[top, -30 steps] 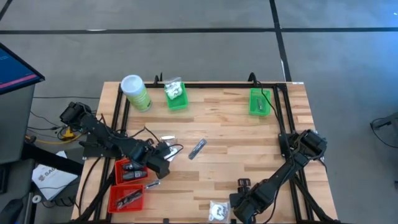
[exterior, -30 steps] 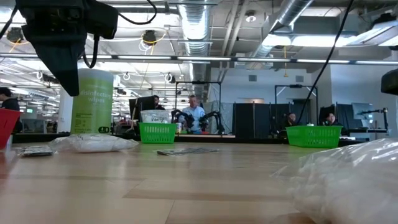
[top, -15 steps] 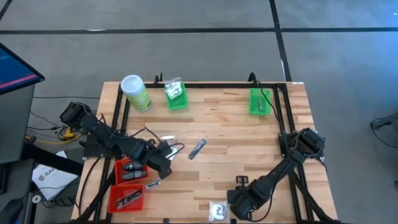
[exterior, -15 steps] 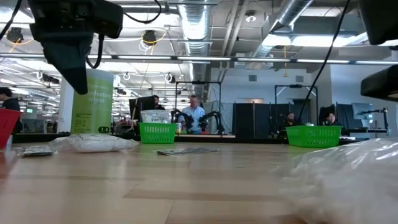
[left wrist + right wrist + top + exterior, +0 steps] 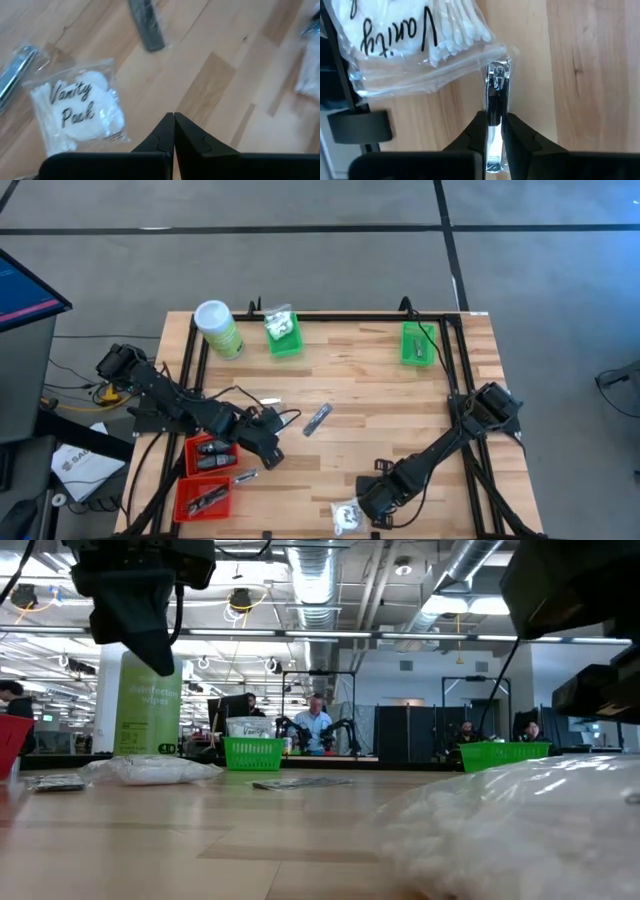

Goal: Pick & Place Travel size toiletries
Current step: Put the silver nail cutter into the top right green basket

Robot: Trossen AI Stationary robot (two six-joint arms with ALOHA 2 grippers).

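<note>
Right gripper [image 5: 493, 131] is down at the table's front edge, fingers pinched on a silvery nail clipper [image 5: 496, 95] right beside a vanity pack [image 5: 415, 42]. Left gripper [image 5: 173, 131] hovers shut near another pack [image 5: 77, 112].

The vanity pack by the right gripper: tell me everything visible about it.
The vanity pack is a clear crinkly plastic bag with black script lettering, holding white cotton swabs. It lies flat on the wooden table at its front edge. The right gripper is beside it, closed on a slim metal nail clipper that lies against the bag's edge.
</note>
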